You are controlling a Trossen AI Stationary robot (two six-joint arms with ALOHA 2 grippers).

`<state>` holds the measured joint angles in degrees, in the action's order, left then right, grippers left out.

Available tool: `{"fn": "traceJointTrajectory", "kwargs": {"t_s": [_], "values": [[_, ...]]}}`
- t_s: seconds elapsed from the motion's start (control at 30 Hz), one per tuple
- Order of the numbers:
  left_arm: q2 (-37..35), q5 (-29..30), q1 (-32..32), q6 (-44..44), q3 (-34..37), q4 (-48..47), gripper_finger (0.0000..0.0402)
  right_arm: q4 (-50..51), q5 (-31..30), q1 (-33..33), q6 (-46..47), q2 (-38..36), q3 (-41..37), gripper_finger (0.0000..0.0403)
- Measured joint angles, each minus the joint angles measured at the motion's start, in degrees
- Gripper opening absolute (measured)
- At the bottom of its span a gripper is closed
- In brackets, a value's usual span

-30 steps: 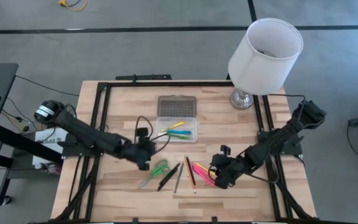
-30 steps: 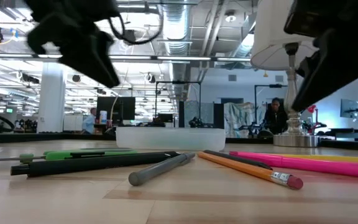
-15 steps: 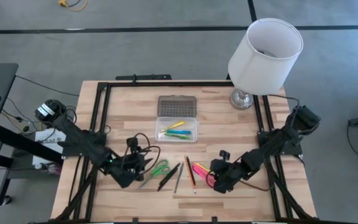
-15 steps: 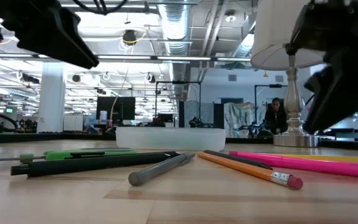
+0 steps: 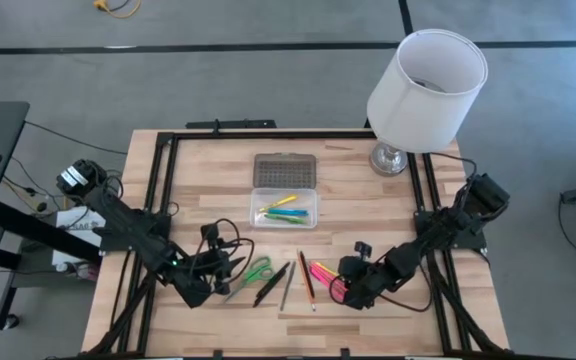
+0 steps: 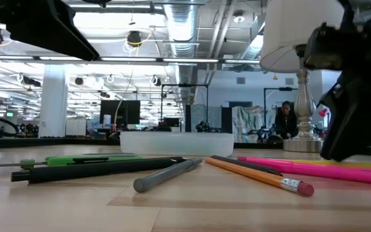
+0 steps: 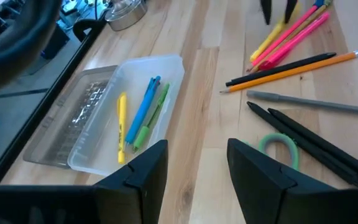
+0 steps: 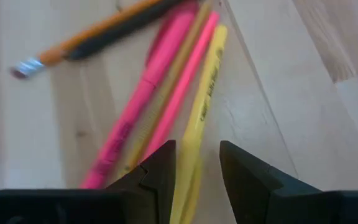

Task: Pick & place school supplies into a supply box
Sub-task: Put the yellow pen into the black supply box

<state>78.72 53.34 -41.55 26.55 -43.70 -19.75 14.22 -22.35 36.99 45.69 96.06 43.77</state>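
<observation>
Ribbed grey lid (image 5: 284,169), slim glossy pens (image 5: 320,277)

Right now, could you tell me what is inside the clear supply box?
The supply box holds a yellow pen, a blue pen and a green pen. Nothing covers them; the grey lid lies open beside it.

Ahead of my left gripper (image 7: 194,171) bare table (image 5: 198,180) leads to the open supply box (image 7: 135,99). Beneath my right gripper (image 8: 197,168) the yellow highlighter (image 8: 207,93) and pink pens (image 8: 142,106) lie close together, leaving a narrow gap.
</observation>
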Motion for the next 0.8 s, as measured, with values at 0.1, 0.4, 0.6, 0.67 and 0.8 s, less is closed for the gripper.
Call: {"fn": "traceJointTrajectory", "kwargs": {"t_s": [0.1,0.4,0.6,0.67,0.8], "values": [[0.02,1.05,-0.55,0.06,0.00,-0.02,0.0161,-0.36,0.58,-0.28,0.46,1.50,0.07,0.0118],[0.02,2.08,-1.04,0.34,0.00,-0.09,0.0162,0.07,1.45,-2.11,0.43,2.22,0.22,0.0118],[0.02,2.14,-1.04,1.70,0.00,-0.18,0.0162,0.72,6.78,-5.77,-0.29,2.20,0.42,0.0118],[0.04,2.16,-1.04,1.77,0.00,-0.24,0.0162,2.95,8.75,-6.90,-1.42,2.32,1.75,0.0118],[0.04,2.16,-1.05,1.95,0.00,-0.33,0.0162,7.69,10.75,-8.82,-3.84,2.54,4.57,0.0118]]}}
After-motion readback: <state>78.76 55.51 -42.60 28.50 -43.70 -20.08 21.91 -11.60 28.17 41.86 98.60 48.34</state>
